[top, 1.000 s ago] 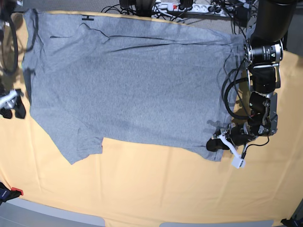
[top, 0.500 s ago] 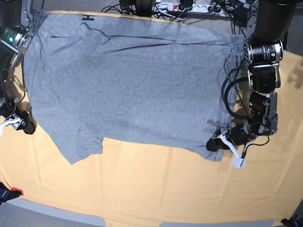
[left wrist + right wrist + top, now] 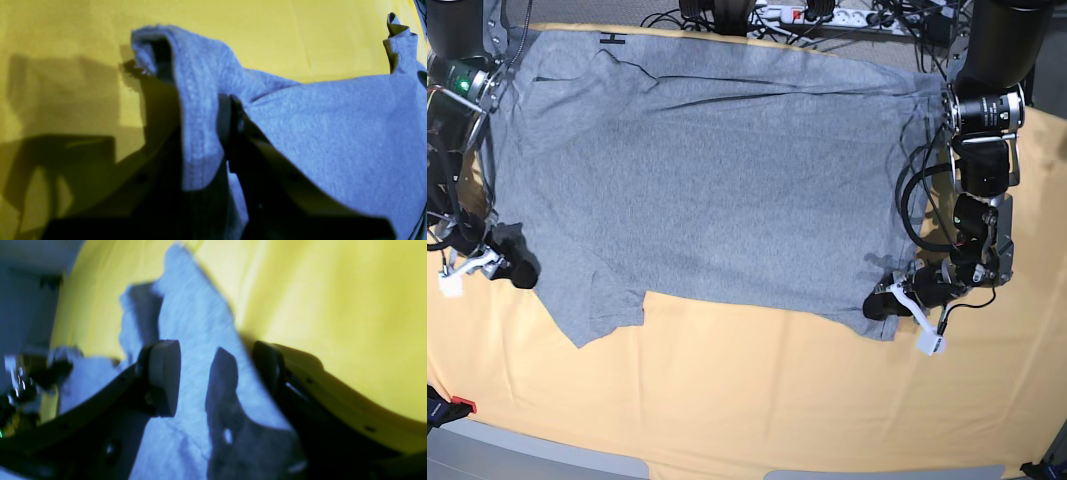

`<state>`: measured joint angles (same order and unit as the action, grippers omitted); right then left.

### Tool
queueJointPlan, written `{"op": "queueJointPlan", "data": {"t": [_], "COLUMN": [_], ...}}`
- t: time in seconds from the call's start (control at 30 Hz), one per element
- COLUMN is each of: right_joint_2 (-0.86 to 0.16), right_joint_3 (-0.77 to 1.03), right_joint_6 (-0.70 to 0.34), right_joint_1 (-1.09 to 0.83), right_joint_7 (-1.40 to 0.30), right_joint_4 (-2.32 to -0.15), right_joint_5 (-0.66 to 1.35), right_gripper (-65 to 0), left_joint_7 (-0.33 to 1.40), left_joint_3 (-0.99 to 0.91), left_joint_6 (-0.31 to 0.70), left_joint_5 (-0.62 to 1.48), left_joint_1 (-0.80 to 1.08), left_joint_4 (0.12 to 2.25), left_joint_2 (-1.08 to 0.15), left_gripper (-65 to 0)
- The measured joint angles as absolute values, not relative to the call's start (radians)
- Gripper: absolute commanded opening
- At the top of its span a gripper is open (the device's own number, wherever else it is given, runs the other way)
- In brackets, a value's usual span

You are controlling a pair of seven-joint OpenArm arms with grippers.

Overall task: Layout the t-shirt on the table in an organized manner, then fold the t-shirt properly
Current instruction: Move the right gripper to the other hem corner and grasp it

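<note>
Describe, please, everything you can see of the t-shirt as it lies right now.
The t-shirt is heather-grey knit cotton by its look, plain side up, spread nearly flat with a few long creases across the table. A short sleeve points toward the near edge. The left gripper is shut on a lower corner, bunching the hem into a fold. The right gripper straddles the opposite edge, its jaws open.

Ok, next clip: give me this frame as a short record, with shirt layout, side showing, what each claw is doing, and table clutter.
shirt: the t-shirt lies spread out, not yet folded
side showing: plain grey
table: yellow-orange cloth, bare around the shirt
left claw: shut on the shirt's near hem corner; fabric bunched between its fingers in the left wrist view
right claw: open, at the sleeve edge, straddling it, not gripping
clutter: cables and a power strip beyond the far edge
</note>
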<state>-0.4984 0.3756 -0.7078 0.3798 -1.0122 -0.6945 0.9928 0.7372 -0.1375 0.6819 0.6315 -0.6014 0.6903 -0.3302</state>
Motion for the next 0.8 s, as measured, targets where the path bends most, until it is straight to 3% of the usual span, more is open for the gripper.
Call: {"op": "queueJointPlan", "data": {"t": [0.27, 0.43, 0.8], "right_joint_2": [-0.495, -0.505, -0.508], "right_joint_3": [0.302, 0.298, 0.296], "right_joint_6": [-0.7, -0.692, -0.693], "right_joint_1": [0.409, 0.442, 0.525], "right_joint_7": [-1.018, -0.988, -0.928], "right_joint_4": [-0.72, -0.717, -0.712], "right_joint_5": [0.952, 0.922, 0.759], "right_gripper": [-49.0, -64.3, -65.0], "left_joint_7": [0.738, 0.738, 0.759], "left_joint_3": [-0.138, -0.138, -0.137], "left_joint_6": [0.682, 0.682, 0.677], "left_joint_5": [0.632, 0.632, 0.62], "left_joint_1": [-0.601, -0.602, -0.658], "left_joint_4": [0.69, 0.69, 0.686], "left_joint_2": [-0.33, -0.33, -0.33], "left_gripper": [-65.0, -65.0, -65.0]}}
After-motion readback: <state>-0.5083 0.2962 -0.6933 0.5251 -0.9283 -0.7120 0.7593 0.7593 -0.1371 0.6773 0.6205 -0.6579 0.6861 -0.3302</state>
